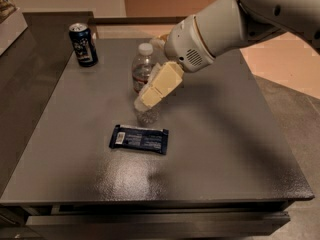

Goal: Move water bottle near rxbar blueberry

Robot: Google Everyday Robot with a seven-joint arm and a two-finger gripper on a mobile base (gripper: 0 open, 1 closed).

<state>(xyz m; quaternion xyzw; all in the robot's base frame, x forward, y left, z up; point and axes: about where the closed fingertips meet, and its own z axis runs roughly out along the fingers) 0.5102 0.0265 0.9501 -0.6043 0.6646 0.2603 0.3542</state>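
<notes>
Water bottle point(142, 66) upright, base at the surface point(225, 134), just behind the rxbar blueberry point(139, 139), which lies flat. Gripper point(145, 100) reaches in from the right, jaws open in front of the bottle's lower body. Soda can point(83, 45) stands well apart, rear left.

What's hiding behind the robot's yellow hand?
The water bottle is behind the gripper. Its white cap, red-banded label and clear bottom show. The gripper covers its middle.
</notes>
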